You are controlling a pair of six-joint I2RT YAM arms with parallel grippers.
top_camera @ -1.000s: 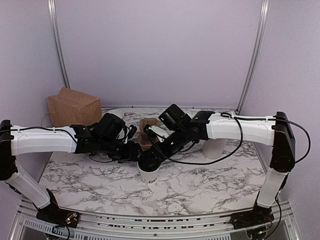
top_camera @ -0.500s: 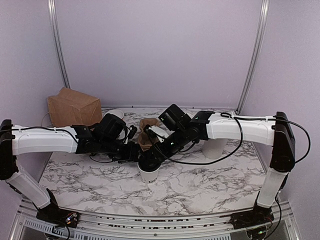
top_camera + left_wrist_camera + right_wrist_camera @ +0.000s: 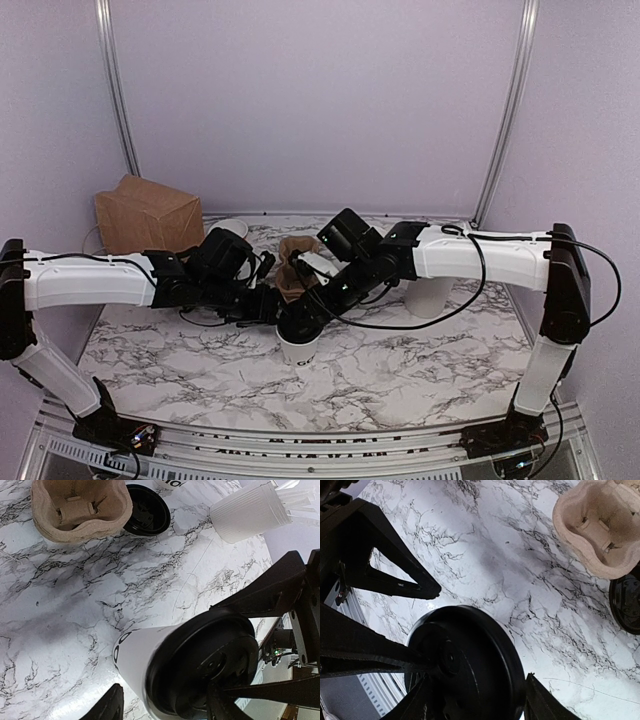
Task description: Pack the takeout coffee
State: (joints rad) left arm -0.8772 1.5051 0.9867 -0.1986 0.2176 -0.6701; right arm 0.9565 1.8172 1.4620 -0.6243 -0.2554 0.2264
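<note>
The marble table [image 3: 420,370] carries a brown paper bag [image 3: 145,215] at its left rear, visible only from the top camera. Only the wrist cameras show the brown pulp cup carrier [image 3: 80,507] clearly, with a loose black lid [image 3: 147,516] just beside it. The white paper coffee cup [image 3: 298,345] stands at table centre. The left gripper [image 3: 165,697] straddles its lid. The right gripper [image 3: 480,690] straddles its lid, and its grip cannot be determined.

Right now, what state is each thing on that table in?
Coffee cup: upright, lid on.
Cup carrier: empty.
Spare lid: lying loose beside the carrier.
Paper bag: standing, back left.
Left end effector: straddling the cup, grip unclear.
Right end effector: straddling the cup, grip unclear.
</note>
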